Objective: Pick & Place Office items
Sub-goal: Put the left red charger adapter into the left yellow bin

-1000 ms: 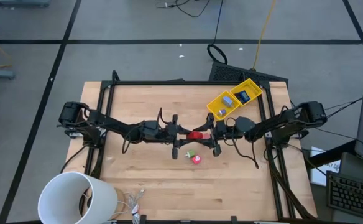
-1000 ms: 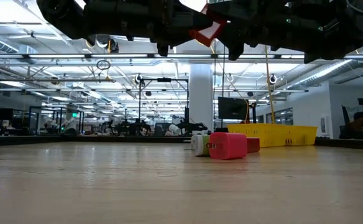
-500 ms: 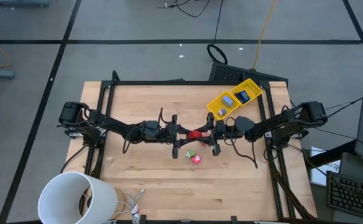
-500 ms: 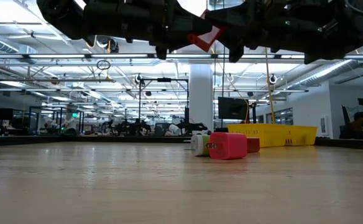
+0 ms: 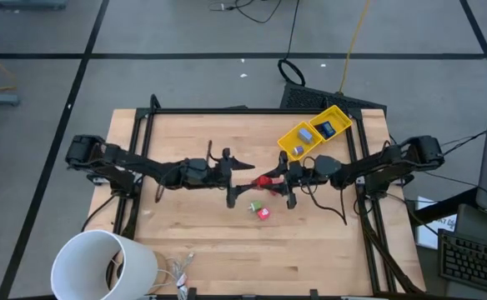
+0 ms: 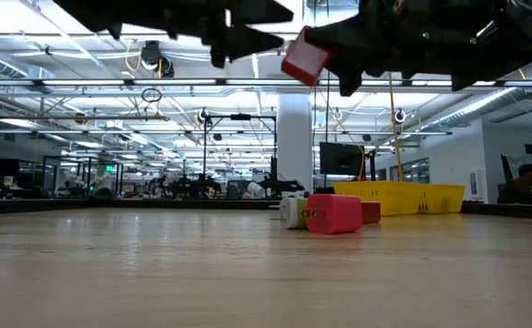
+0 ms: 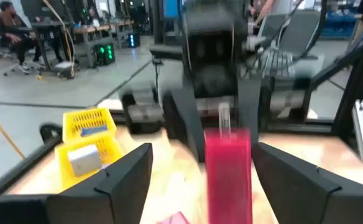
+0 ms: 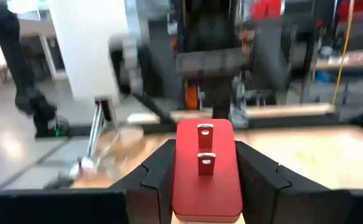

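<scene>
Right pincer (image 5: 270, 180) clamped on a red block (image 5: 263, 180), mid-worktop (image 5: 185, 233), airborne. Left pincer (image 5: 240, 177) fingers apart, just beside the block, not touching. Pink bit (image 5: 263, 214) and green bit (image 5: 255, 205) lie below; yellow bin (image 5: 287, 138) holds blue and grey pieces.

Low view: block (image 6: 304, 58) aloft; arms cut off at top. Pink piece (image 6: 333, 213) sits just right of a pale piece.

Left wrist: block (image 7: 227, 171) blurred, between spread fingers (image 7: 122, 177).

Right wrist: block (image 8: 206, 163) gripped both sides, two metal prongs showing.

Count, high view: two red blocks (image 5: 264, 180) mid-frame; two small pieces below them, green (image 5: 256, 205) and pink-red (image 5: 263, 214); three items in one yellow bin (image 5: 313, 133), upper right; one white cylinder (image 5: 102, 265), lower left.
</scene>
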Controlling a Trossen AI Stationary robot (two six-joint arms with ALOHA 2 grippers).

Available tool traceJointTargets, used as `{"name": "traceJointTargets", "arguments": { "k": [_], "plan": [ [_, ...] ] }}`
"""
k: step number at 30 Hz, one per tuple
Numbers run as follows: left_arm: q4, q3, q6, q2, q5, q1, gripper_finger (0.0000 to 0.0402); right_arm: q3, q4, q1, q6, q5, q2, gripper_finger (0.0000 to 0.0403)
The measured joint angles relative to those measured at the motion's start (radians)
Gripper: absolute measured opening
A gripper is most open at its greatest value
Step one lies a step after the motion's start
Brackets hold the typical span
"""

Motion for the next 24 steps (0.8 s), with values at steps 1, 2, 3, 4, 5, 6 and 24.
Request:
{"name": "traceJointTargets", "arguments": {
  "k": [1,2,3,4,5,6,24],
  "plan": [
    [-0.030,0.002,0.000,-0.024,-0.001,0.000,0.0285,-0.001,-0.038,-0.003,-0.002,-0.002,-0.017,0.0117],
    [-0.068,0.002,-0.001,-0.047,-0.003,0.000,0.0289,-0.001,-0.075,-0.007,-0.009,-0.002,-0.038,0.0117],
    [-0.108,0.002,-0.006,-0.064,-0.003,0.000,0.0293,-0.001,-0.105,-0.013,-0.017,0.000,-0.063,0.0117],
    [-0.145,0.002,-0.015,-0.078,-0.003,0.001,0.0296,0.000,-0.136,-0.021,-0.028,0.005,-0.090,0.0117],
    [-0.183,0.001,-0.021,-0.095,-0.003,0.001,0.0298,0.000,-0.177,-0.029,-0.033,0.007,-0.116,0.0117],
    [-0.214,0.000,-0.026,-0.110,-0.003,0.001,0.0301,0.000,-0.219,-0.038,-0.037,0.009,-0.138,0.0117],
    [-0.069,-0.176,-0.010,-0.131,-0.102,0.039,0.0300,-0.173,-0.405,-0.289,-0.038,0.196,-0.355,0.0117]
  ]
}}
